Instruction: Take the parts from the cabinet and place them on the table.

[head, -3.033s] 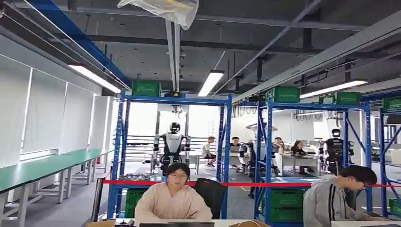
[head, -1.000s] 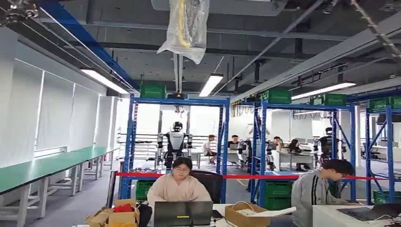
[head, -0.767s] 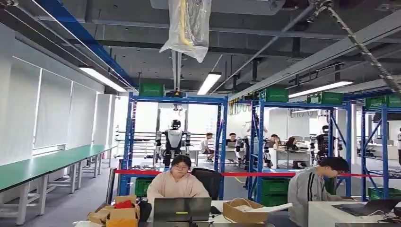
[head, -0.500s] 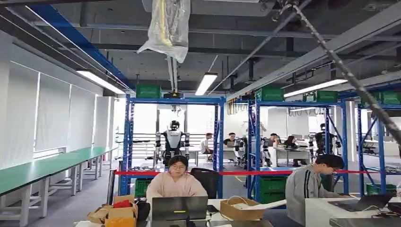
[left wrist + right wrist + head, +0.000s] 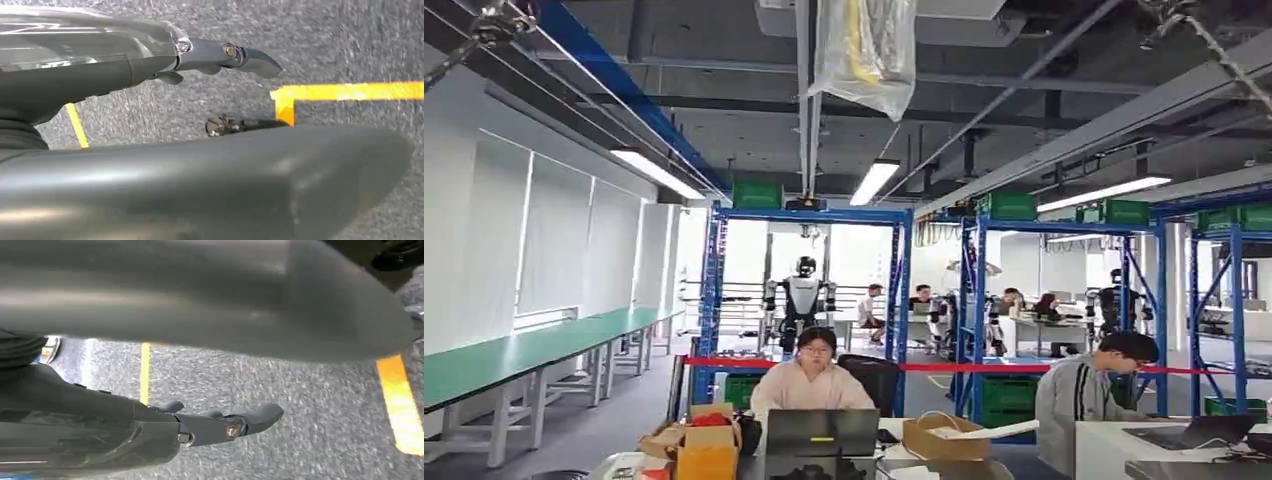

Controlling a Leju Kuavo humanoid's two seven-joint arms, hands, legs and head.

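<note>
My left hand (image 5: 165,170) hangs over grey carpet, its thick thumb and darker fingers (image 5: 235,52) apart with nothing between them. My right hand (image 5: 175,295) hangs the same way, fingers (image 5: 235,427) straight and holding nothing. Ahead in the head view stand blue shelving racks (image 5: 902,300) with green crates (image 5: 756,194) on top and more crates (image 5: 1012,395) low down. A desk (image 5: 1114,440) with laptops lies in front of me. I cannot make out any parts from here.
Two people (image 5: 812,380) (image 5: 1084,395) sit at the desk behind a laptop (image 5: 822,432) and cardboard boxes (image 5: 707,445). Red tape (image 5: 984,367) runs across the racks. Green workbenches (image 5: 534,350) line the left wall. Yellow floor tape (image 5: 345,92) (image 5: 400,405) marks the carpet below my hands.
The whole picture has shifted, so the camera has moved: the desk with laptops and boxes has come into view at the bottom, and the racks now sit slightly further right.
</note>
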